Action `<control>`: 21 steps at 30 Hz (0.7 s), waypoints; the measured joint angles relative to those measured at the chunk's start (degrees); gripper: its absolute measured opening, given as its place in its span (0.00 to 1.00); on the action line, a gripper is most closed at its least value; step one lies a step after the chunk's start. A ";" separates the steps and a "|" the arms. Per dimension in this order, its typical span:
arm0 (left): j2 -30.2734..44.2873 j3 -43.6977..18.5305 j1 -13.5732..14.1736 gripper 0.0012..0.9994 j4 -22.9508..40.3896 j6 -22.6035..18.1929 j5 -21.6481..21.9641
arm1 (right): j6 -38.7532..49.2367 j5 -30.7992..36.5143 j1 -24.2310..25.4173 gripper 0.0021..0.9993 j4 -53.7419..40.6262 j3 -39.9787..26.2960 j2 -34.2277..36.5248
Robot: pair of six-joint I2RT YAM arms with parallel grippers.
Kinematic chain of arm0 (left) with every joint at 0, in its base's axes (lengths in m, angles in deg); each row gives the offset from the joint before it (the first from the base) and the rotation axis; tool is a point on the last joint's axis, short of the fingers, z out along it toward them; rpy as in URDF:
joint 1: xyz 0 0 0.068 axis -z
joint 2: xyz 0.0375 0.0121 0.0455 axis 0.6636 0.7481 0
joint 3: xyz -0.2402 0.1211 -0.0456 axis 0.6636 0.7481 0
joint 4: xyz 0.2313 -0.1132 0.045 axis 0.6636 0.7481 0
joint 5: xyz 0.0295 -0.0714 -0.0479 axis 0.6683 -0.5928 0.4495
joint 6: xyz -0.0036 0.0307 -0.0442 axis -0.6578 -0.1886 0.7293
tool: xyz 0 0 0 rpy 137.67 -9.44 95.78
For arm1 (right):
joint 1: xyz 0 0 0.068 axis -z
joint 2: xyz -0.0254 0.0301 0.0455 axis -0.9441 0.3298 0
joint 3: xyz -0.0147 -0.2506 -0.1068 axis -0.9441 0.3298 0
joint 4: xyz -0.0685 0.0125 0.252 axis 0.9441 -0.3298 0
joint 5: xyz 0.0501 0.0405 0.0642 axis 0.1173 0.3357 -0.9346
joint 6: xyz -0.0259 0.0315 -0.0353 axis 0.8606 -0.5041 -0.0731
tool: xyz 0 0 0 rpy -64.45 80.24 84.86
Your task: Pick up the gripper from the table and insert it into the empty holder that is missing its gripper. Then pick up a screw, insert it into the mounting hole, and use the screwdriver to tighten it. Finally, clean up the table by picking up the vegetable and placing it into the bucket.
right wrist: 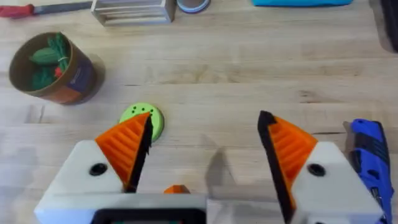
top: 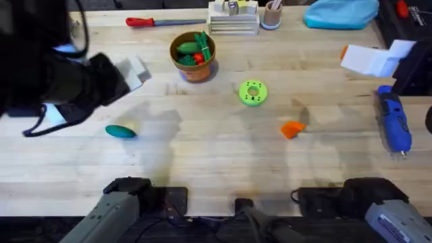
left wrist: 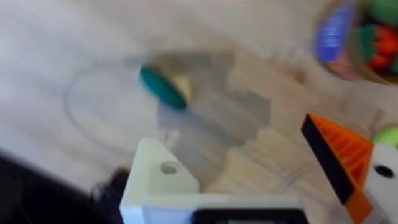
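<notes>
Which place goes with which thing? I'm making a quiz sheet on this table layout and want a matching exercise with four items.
Things:
1. screwdriver
2. bucket
3. gripper
4. red-handled tool

Places:
A. far edge of the table, left of the stacked trays
B. right side, lying flat
C. middle, right of the green disc
D. left of the green disc, holding vegetables

Pairs: 1-B, 2-D, 3-C, 4-A

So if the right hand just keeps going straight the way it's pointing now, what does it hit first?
Most likely the bare tabletop, which lies just ahead of the right hand in its wrist view, between the fingers. The green ring-shaped disc is off to the left, by the left finger's tip. The bucket sits farther off to that side.
</notes>
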 joint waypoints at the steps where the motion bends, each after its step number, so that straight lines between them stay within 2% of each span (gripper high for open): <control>1: 1.19 0.30 -0.41 0.99 2.00 5.50 0.74 | 0.00 0.00 0.00 0.99 0.00 0.00 0.00; 2: 2.15 0.71 -0.76 0.99 3.23 10.12 1.20 | 0.00 0.00 0.00 0.99 0.00 0.00 0.00; 4: 3.65 1.94 -1.17 0.85 3.98 16.73 1.85 | 0.00 0.00 0.00 0.99 0.00 0.00 0.00; 6: 5.03 3.23 -1.17 0.72 4.17 20.99 2.01 | 0.00 0.01 0.00 0.99 0.00 0.00 0.00; 7: 5.71 3.74 -1.17 0.59 4.26 22.62 2.04 | 0.00 0.02 0.00 0.99 0.00 0.00 0.00; 10: 7.09 4.55 -1.17 0.11 4.25 25.53 2.07 | 0.00 0.00 0.00 0.99 0.00 0.00 0.00; 11: 7.16 4.62 -1.17 0.03 4.11 25.75 2.07 | 0.00 0.02 0.00 0.99 0.00 0.00 -0.02; 13: 6.91 4.64 -1.17 0.01 3.48 25.84 1.92 | 0.00 0.00 0.00 0.99 0.00 0.00 0.00; 15: 6.16 4.64 -1.01 0.01 2.04 24.09 1.29 | 0.00 0.01 0.00 0.99 -0.01 0.00 0.00; 17: 4.81 4.64 -0.24 0.01 -0.55 20.49 -0.16 | 0.00 0.00 0.00 0.99 -0.09 0.00 0.00; 19: 2.66 4.64 1.32 0.03 -4.54 14.54 -2.92 | 0.00 0.00 0.00 0.99 -0.36 0.00 0.00; 20: 1.64 4.64 2.10 0.12 -6.26 11.63 -4.48 | 0.00 0.00 0.00 0.99 -0.42 0.00 0.00; 21: 0.45 4.64 3.08 0.30 -8.54 7.74 -6.59 | 0.00 0.01 0.00 0.99 -0.42 0.00 0.00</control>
